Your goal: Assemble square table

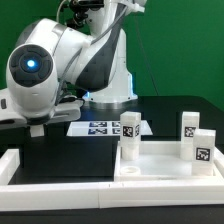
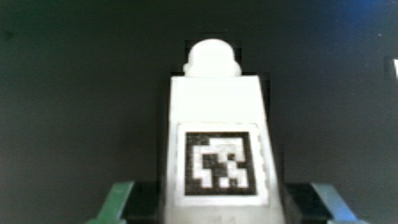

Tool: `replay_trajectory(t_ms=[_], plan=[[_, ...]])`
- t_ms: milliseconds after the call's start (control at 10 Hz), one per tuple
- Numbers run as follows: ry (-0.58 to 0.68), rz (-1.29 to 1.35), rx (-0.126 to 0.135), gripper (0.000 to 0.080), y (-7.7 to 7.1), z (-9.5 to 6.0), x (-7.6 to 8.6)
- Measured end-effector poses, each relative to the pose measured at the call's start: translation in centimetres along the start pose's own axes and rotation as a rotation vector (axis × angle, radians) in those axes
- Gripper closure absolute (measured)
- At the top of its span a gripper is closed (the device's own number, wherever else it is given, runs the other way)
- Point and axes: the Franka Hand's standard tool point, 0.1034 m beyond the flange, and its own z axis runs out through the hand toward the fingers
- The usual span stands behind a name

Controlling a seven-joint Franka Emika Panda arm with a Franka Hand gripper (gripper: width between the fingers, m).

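Note:
In the wrist view a white leg post [image 2: 217,110] with a black-white tag lies on the black table, its rounded tip pointing away from me. My gripper [image 2: 219,205] is shut on its near end, one finger on each side. In the exterior view the gripper [image 1: 37,127] hangs low at the exterior view's left, mostly hidden by the arm, and the held post shows as a small white block just below the fingers. The square table top [image 1: 160,168] lies at the exterior view's right. Three more leg posts [image 1: 129,130] [image 1: 190,124] [image 1: 203,148] stand upright on or beside it.
The marker board [image 1: 100,127] lies flat behind the table top, near the arm's base. A long low white border wall [image 1: 60,196] runs along the table's front and up the exterior view's left side. A green wall stands behind.

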Motion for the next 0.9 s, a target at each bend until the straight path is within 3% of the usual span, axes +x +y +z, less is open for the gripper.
replay_trajectory(t_ms=[100,200,300,400,500,700,800,900], plan=[[-0.004,0.000,0.001,0.0511,-0.4,-0.4,0.0],[-0.043,0.003,0.028,0.0511,-2.4,-3.9,-0.8],[-0.005,-0.024,0.006,0.0510,-2.2,-7.4,-1.2],[-0.001,-0.012,0.004,0.0510,-0.8,-8.6,-1.9],[0.016,-0.003,-0.001,0.0510,-0.5,-8.2,-1.5],[0.154,-0.014,-0.021,0.0510,-0.1,-8.7,-1.0],[0.208,-0.001,-0.013,0.0510,-0.8,-9.4,-1.1],[0.290,-0.015,-0.012,0.0510,-2.7,-13.1,-0.7]])
